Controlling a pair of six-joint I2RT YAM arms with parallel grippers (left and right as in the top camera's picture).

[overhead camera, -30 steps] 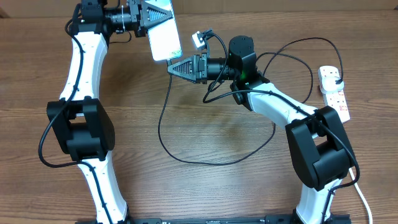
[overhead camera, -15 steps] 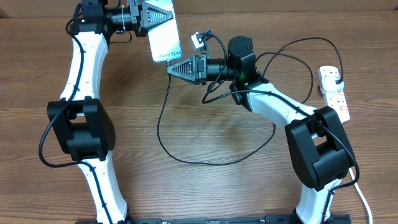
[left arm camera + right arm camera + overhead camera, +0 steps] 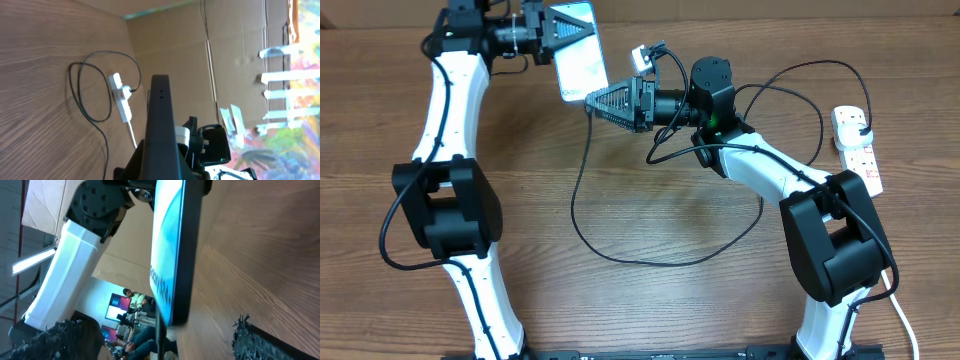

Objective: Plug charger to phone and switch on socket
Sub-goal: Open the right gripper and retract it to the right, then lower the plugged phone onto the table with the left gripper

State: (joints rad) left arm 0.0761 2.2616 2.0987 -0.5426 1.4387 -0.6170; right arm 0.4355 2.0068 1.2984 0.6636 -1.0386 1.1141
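One phone (image 3: 582,66), one socket (image 3: 860,152), one table (image 3: 670,315), apparently just one charger (image 3: 620,256).

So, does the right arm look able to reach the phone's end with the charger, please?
Probably yes: the left gripper holds the phone with its lower end toward the right gripper, whose tips sit right beside that end, the charger trailing from it. Nothing stands between them; the port isn't visible.

The phone (image 3: 582,62) stands right before the right tool (image 3: 591,100); charger (image 3: 574,190) loops across mid-table.
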